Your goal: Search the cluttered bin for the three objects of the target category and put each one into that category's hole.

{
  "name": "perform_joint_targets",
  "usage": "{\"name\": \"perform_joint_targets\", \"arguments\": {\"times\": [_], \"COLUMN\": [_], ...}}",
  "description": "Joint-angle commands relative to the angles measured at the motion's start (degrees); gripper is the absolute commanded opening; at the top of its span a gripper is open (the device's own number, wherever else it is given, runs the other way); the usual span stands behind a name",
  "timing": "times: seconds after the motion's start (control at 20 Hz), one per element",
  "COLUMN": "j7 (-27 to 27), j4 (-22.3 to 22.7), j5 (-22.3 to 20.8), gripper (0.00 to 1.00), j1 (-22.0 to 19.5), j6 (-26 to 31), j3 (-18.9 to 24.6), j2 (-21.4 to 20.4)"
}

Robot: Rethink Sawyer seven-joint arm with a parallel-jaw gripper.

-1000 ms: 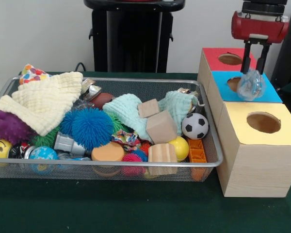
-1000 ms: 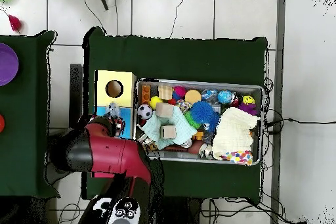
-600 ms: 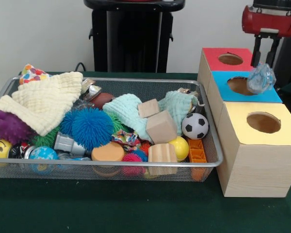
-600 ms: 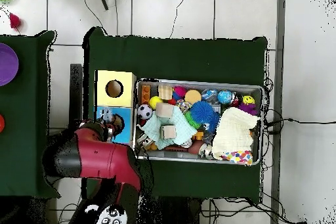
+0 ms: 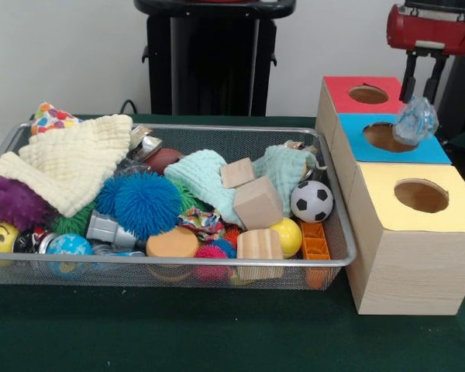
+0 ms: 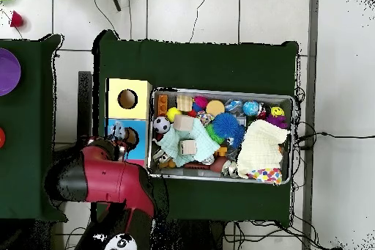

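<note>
The wire bin (image 5: 337,225) sat cluttered on the green tabletop (image 5: 178,333), the three-hole box (image 5: 407,248) touching its end. The gripper (image 5: 420,97) pinched a crinkly clear ball (image 5: 415,122) above the blue hole's (image 5: 384,137) outer edge.

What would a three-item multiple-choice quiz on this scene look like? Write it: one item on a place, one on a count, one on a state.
1. Where does the clear crinkly ball hang?
A. inside the mesh bin
B. over the blue-topped box
C. on the green cloth

2. How many holed boxes stand beside the mesh bin?
A. two
B. three
C. five

3. What is the gripper doing?
A. holding the ball
B. hanging empty
C. pressing a wooden block

Answers: 1 B, the ball sits above the blue-topped box. 2 B, red, blue and yellow tops. 3 A, the ball hangs at its fingertips.
</note>
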Motion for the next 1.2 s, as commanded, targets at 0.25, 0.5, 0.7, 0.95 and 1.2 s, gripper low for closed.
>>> {"name": "perform_joint_targets", "arguments": {"times": [0.25, 0.5, 0.7, 0.95, 1.2], "j7": [13.9, 12.7, 12.3, 11.5, 11.0], "j4": [3.8, 5.0, 5.4, 5.0, 5.1], "j5": [1.2, 0.7, 0.8, 0.1, 0.1], "gripper": [0.0, 0.0, 1.0, 1.0, 1.0], "j1": [-0.8, -1.5, -2.2, -2.1, -2.6], "j6": [4.0, 3.8, 5.2, 6.2, 7.4], "j3": [0.3, 1.0, 1.3, 1.0, 1.4], "j2": [0.8, 0.5, 0.6, 0.7, 0.3]}}
